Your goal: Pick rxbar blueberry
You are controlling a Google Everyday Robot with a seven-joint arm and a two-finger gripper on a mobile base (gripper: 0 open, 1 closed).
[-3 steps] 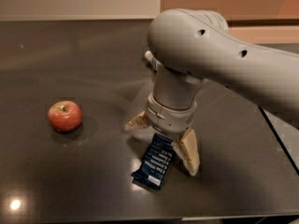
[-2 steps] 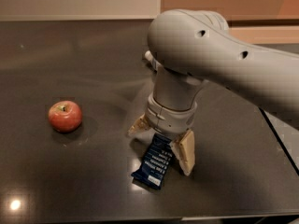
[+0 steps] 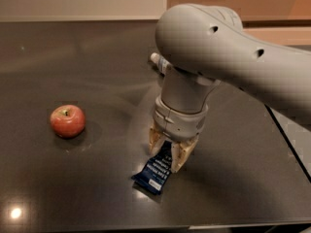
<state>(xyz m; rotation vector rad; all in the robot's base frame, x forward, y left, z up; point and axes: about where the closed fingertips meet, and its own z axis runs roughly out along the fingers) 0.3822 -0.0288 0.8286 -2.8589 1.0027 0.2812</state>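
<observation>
The rxbar blueberry point(image 3: 155, 172) is a dark navy wrapper with white text, lying on the dark table near its front edge. My gripper point(image 3: 167, 154) points down over the bar's far end. Its two tan fingers point(image 3: 180, 155) are closed in on that end of the bar from both sides. The bar's near end sticks out toward the front left and rests on the table. The grey arm comes in from the upper right and the bar's far end shows between the fingers.
A red apple point(image 3: 67, 121) sits on the table point(image 3: 97, 72) at the left. A small white cylindrical object point(image 3: 159, 61) shows behind the arm. The table's right edge point(image 3: 286, 140) and front edge are close by.
The two fingers have closed in from a wide spread onto the far end of the bar. The apple has not moved.
</observation>
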